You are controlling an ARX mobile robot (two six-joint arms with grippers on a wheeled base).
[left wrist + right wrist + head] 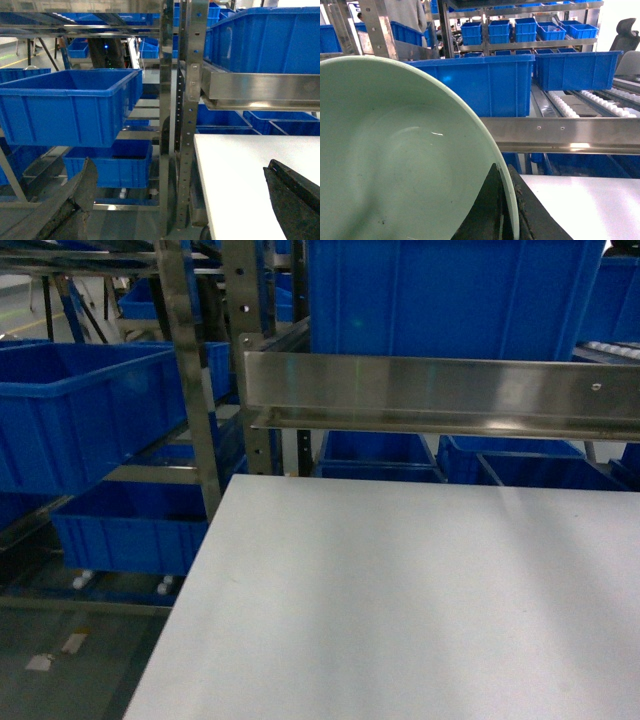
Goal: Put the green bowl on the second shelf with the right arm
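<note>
No legible text, labels, brand marks, numbers or signs in any view. Blue crates (80, 410), steel rack rail (440, 390), white tabletop (400, 600) and green bowl (405, 160): all surfaces plain, unmarked.

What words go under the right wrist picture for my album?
Right gripper pinching the green bowl by its rim, facing the steel rack.

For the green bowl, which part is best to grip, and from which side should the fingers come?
Grip the thin rim of the green bowl, one finger inside and one outside, coming over the edge. The wall is deep, smooth and curved, so only the rim gives a pinch. The right wrist view shows this: a dark finger lies against the inner wall at the rim.
</note>
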